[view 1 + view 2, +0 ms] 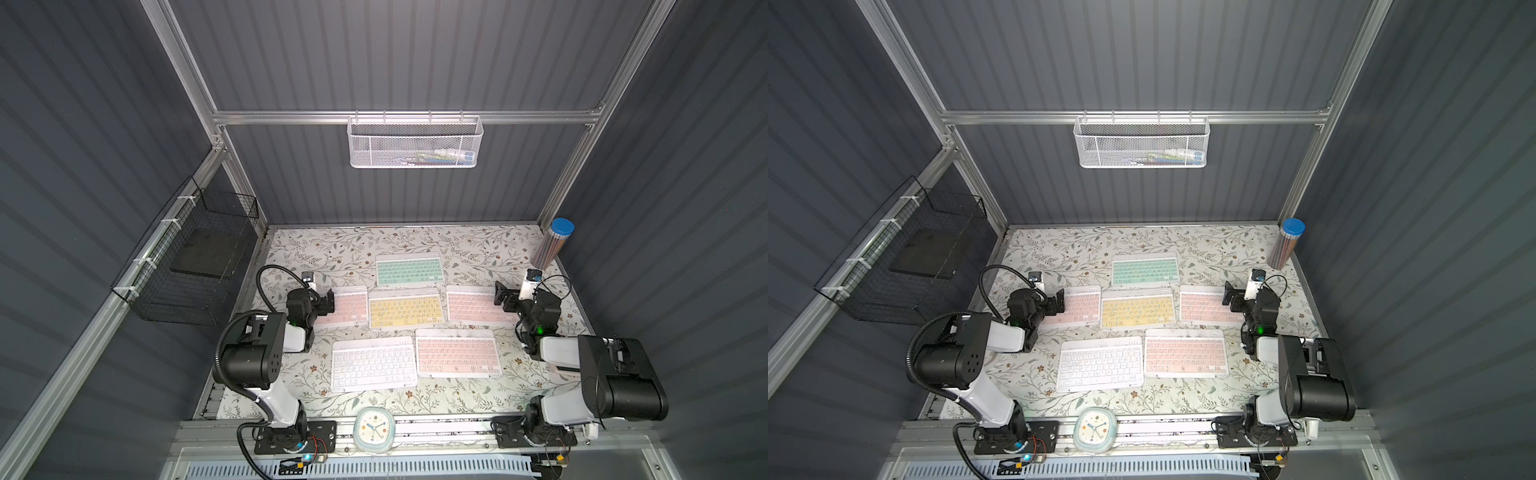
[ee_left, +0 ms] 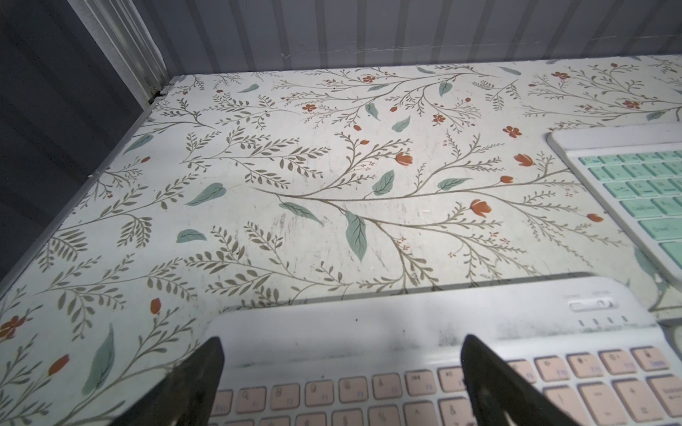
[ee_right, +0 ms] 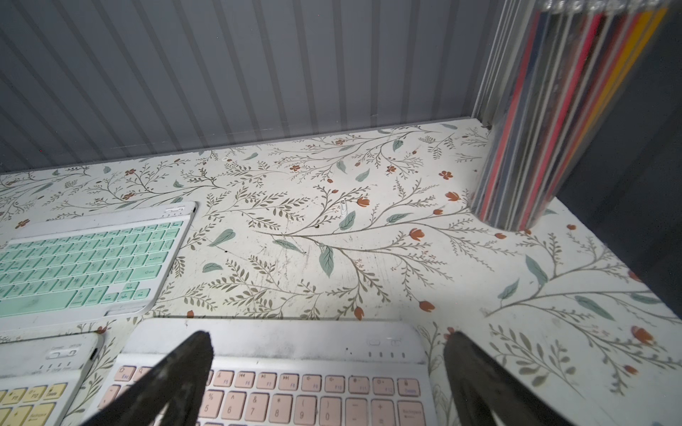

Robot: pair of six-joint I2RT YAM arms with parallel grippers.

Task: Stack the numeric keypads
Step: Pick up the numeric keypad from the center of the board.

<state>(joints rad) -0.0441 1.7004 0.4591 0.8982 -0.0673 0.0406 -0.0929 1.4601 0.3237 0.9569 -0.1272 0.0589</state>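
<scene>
Nearest, clock (image 1: 374, 430) at near edge — keypads (image 1: 405, 309) beyond, unstacked, edges close. Left gripper (image 1: 328, 301), right gripper (image 1: 500, 295) spread, empty, over outer keypads' ends — far mat (image 1: 332, 249) open.

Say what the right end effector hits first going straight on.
Likely the far-right pink keypad, near its back rim, under the open right end effector; depth is unclear, so possibly the table beyond.

White mesh basket (image 1: 411, 145) on rear rail, black wire basket (image 1: 183, 291), blue-lidded pencil tube (image 1: 550, 249) in corner, clock (image 1: 374, 430) at front
</scene>
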